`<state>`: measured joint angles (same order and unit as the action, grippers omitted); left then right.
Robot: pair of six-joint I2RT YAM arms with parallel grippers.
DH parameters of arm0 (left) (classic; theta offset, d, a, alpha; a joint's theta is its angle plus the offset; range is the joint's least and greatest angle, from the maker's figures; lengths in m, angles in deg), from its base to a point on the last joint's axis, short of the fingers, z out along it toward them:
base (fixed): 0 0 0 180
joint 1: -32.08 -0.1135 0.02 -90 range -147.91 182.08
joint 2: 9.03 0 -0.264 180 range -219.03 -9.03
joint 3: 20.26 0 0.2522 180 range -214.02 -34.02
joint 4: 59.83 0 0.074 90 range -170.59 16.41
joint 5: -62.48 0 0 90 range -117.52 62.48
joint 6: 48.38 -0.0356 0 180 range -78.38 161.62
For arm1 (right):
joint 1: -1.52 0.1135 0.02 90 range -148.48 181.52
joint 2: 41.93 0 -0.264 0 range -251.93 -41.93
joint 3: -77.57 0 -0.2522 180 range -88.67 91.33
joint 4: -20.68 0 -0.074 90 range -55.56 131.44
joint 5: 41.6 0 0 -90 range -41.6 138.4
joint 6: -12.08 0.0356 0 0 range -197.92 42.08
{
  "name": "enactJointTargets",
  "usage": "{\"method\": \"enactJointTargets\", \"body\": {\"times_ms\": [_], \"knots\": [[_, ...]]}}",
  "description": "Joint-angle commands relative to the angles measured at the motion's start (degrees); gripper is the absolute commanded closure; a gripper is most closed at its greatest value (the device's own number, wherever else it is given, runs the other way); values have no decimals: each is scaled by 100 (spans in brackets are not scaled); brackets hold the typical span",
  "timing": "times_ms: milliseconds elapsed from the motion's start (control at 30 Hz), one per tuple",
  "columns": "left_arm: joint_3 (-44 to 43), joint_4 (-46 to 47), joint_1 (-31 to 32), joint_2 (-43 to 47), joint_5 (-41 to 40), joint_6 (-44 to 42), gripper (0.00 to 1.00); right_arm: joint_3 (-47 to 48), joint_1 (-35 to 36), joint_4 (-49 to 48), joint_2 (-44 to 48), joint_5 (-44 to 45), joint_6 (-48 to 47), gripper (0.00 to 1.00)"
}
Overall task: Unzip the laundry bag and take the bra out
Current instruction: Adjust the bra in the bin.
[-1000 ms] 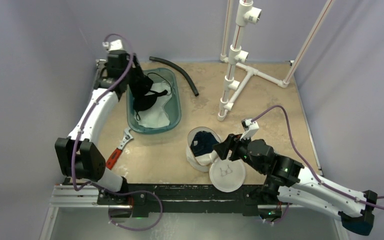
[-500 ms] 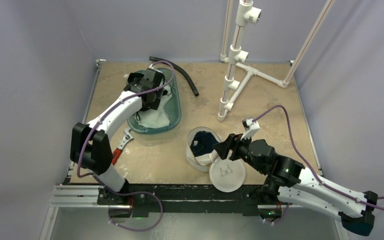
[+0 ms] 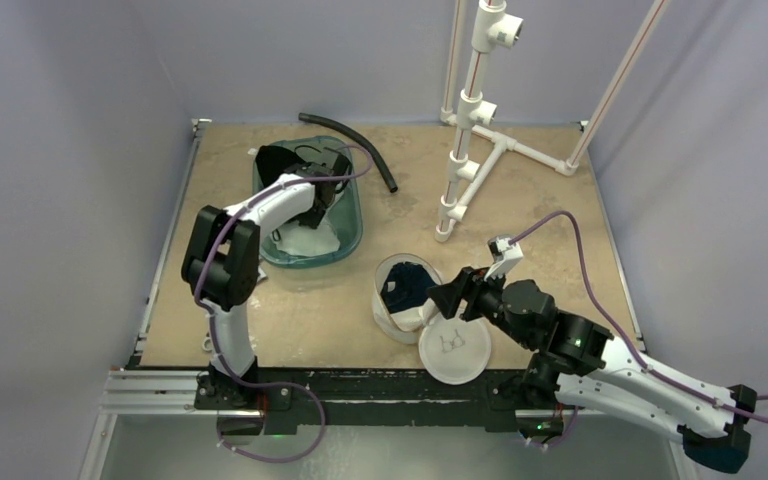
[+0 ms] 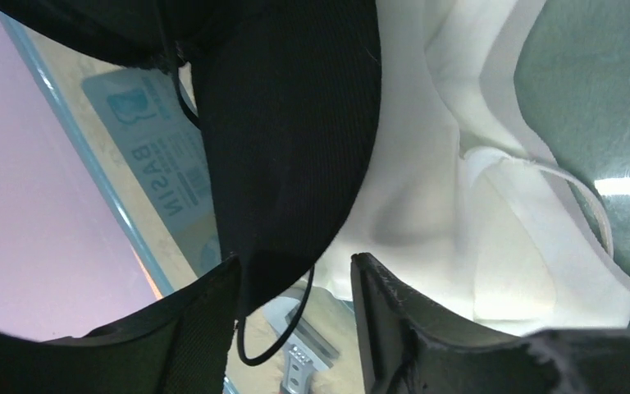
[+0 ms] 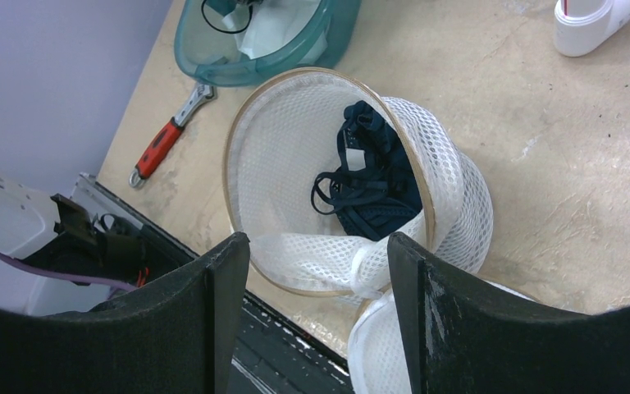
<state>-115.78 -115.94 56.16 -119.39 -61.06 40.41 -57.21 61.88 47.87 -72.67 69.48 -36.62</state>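
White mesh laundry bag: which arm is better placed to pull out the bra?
Right: the right gripper sits open at the rim of the white mesh laundry bag, dark navy bra straight ahead; the left gripper is away in the teal plastic tub.

**Tabletop and what lies on it**

The tabletop [image 3: 520, 200] is a tan, mottled sheet with pale scuffs. At the upper left of the top view a teal basin [image 3: 353, 225] sits on it, and a black hose [image 3: 355, 140] lies curved just beyond the basin. A white pipe stand [image 3: 505, 150] rises from the upper right. Near the lower middle the white mesh laundry bag [image 3: 388, 315] lies tipped with its mouth open, and its round lid [image 3: 453, 350] rests flat beside it. A red-handled wrench [image 5: 164, 139] lies near the left edge, below the basin.
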Motion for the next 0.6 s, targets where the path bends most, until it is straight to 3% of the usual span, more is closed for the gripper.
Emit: {"method": "enactJointTargets", "body": {"times_ms": [0,267,433,500,567], "knots": [[-386,92,-16,-19,-247,-110,53,-22,28,-107,20,1,-56,34],[-327,183,-112,50,-275,-88,72,-24,24,-91,7,-7,-41,34],[-196,207,-129,25,-201,-47,66,-26,25,-84,42,-1,-41,34],[-183,205,-131,20,-186,-22,74,-28,25,-95,51,22,-41,34],[-242,141,-114,54,-202,10,89,-26,24,-96,62,42,-47,34]]}}
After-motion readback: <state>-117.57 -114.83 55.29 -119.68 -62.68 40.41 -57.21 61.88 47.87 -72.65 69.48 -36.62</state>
